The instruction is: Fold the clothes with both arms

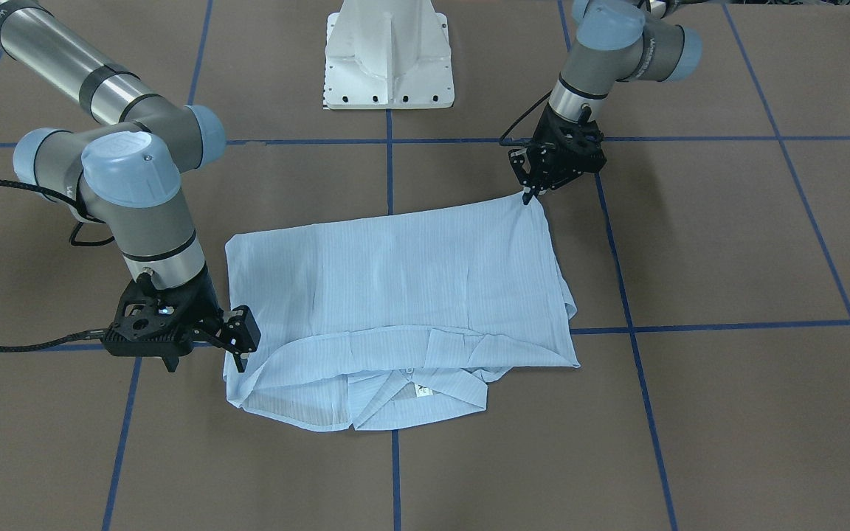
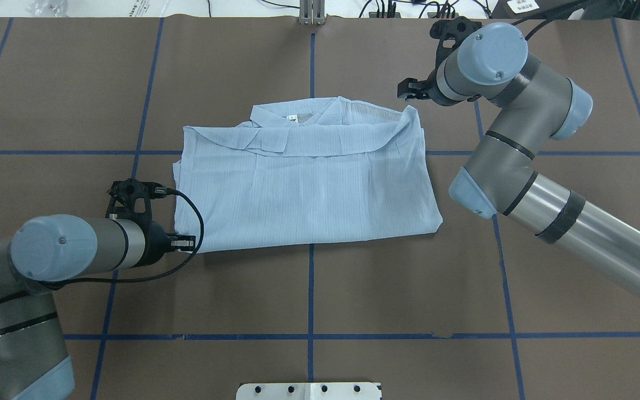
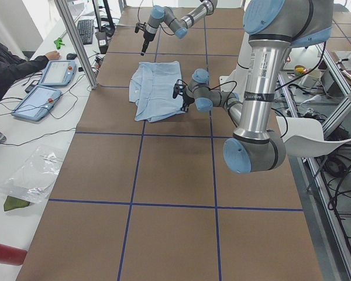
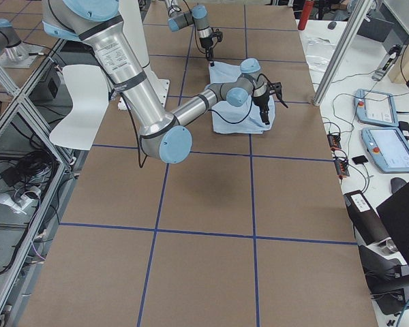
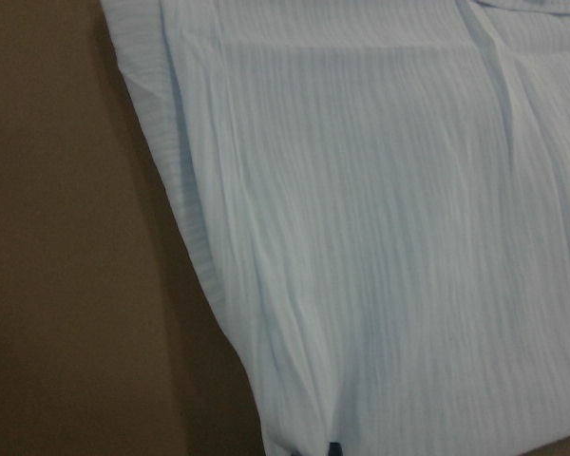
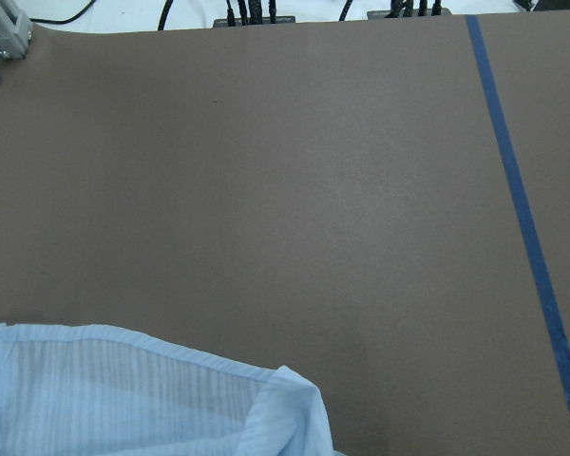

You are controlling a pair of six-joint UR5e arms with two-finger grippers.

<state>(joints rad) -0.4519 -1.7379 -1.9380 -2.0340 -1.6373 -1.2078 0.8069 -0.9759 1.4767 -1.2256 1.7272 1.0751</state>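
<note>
The shirt [image 2: 309, 189] lay at the middle of the counter [image 2: 409, 289], folded into a rough rectangle across the crossing of the blue tape lines [image 2: 310, 289]. It was thin, pale blue cloth with fine stripes, sheer enough to look darker where only one layer lay. Its broad upper face was smooth apart from a few soft lengthwise creases. The collar [image 2: 298, 119] pointed toward the edge away from the robot's base, with a small white label [image 1: 423, 391] showing inside it, and a band of cloth was folded over just below the collar. On the robot's left side an under-layer stuck out slightly past the top layer.

The left claw [image 1: 527, 195] sat at the shirt's corner nearest the robot on that side. Its tips came together in a point on the cloth, which rose in a small peak there, so it was pinching the corner. The right claw [image 1: 239, 358] stood at the opposite corner, by the collar end, hovering clear of the cloth. It was wide open.
</note>
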